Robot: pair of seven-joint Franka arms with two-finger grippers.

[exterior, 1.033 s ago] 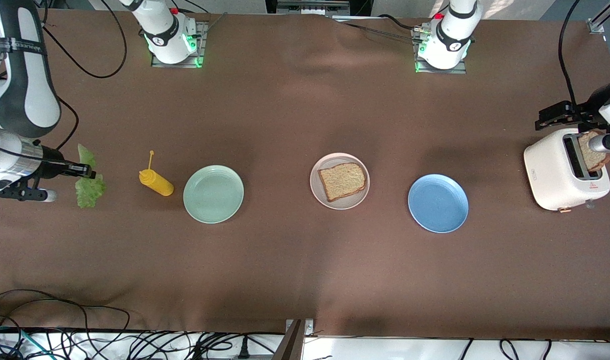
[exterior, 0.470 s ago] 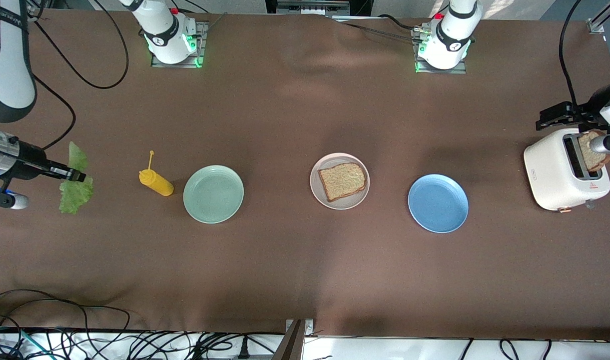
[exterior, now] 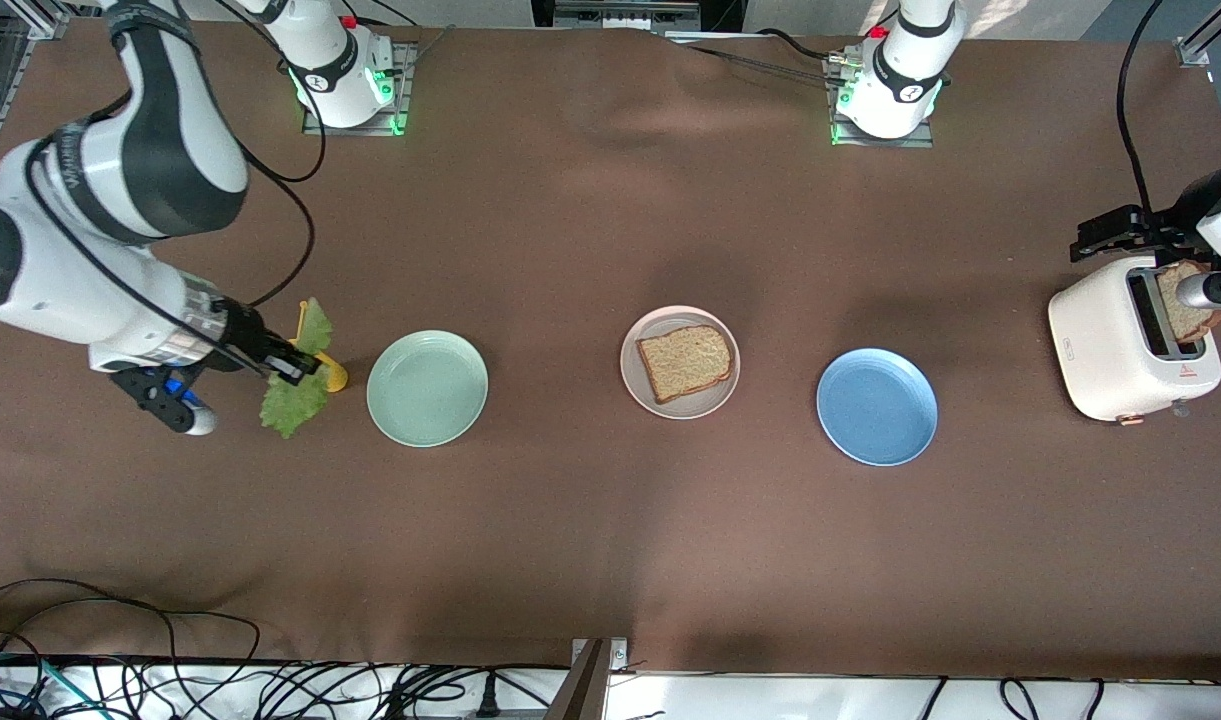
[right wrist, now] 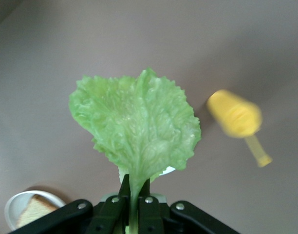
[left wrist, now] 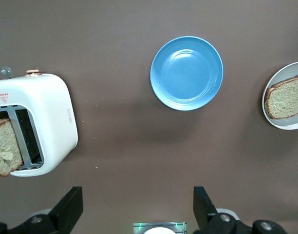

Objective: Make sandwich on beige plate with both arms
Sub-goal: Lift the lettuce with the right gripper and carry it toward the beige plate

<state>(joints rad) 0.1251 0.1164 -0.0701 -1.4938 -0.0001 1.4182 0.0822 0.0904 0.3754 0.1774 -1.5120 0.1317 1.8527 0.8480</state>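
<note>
Right hand (exterior: 292, 366) has swung in from the right arm's end of the tabletop since the earlier frames, and now hangs over the yellow mustard bottle (exterior: 322, 368), just beside the mint-green plate (exterior: 427, 388). Its fingers are pressed together on the stem of the lettuce leaf (exterior: 298, 400), which dangles below; the right wrist view shows the pinch at the leaf base clearly (right wrist: 134, 187).

Beige plate (exterior: 680, 361) sits mid-tabletop between the mint-green plate and the blue plate (exterior: 877, 406), with one bread slice (exterior: 685, 362) lying flat on it. Sandwich so far = that one slice only.

Left hand (left wrist: 137, 207) waits over the tabletop by the white toaster (exterior: 1130, 340) at the left arm's end, fingers spread wide, holding nothing. A second bread slice (exterior: 1185, 303) stands up out of a toaster slot; whether the left hand is lined up on it is hard to judge from these angles.

Step in hand: carrying lettuce to the beige plate. Next move likely calls for the right hand to cross over the mint-green plate, stop above the bread, lower and release so the leaf lies flat on the slice. Left hand then probably needs to close on the toaster slice to top it.
</note>
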